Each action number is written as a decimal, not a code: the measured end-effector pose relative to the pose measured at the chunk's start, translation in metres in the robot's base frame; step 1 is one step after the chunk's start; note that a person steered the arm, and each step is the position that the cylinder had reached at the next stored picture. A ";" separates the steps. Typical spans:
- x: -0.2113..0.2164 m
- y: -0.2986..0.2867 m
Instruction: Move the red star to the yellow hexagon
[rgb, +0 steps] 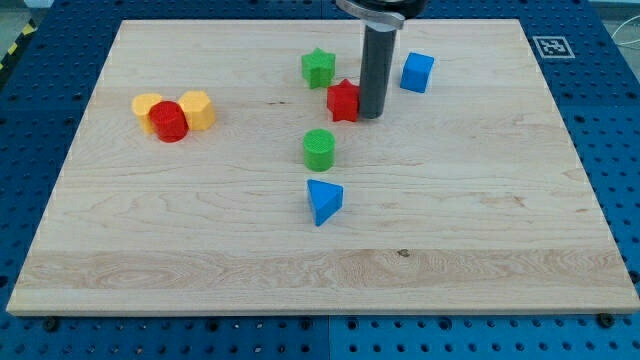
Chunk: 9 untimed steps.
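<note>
The red star (343, 100) lies near the top middle of the wooden board. My tip (371, 114) stands right against the star's right side, touching it or nearly so. The yellow hexagon (198, 108) lies far to the view's left, touching a red cylinder (169, 121). A second yellow block (146, 105) sits on the cylinder's other side, its shape unclear.
A green star (318, 67) lies just up-left of the red star. A blue cube (417, 72) lies right of the rod. A green cylinder (319, 149) and a blue triangular block (323, 200) lie below the red star. The board (500, 250) rests on a blue perforated table.
</note>
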<state>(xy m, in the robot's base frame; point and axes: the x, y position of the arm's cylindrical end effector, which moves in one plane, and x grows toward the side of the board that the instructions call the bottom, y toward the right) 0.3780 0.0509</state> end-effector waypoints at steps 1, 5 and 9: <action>0.000 -0.018; -0.037 -0.015; 0.023 -0.096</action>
<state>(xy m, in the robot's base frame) 0.4007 -0.0452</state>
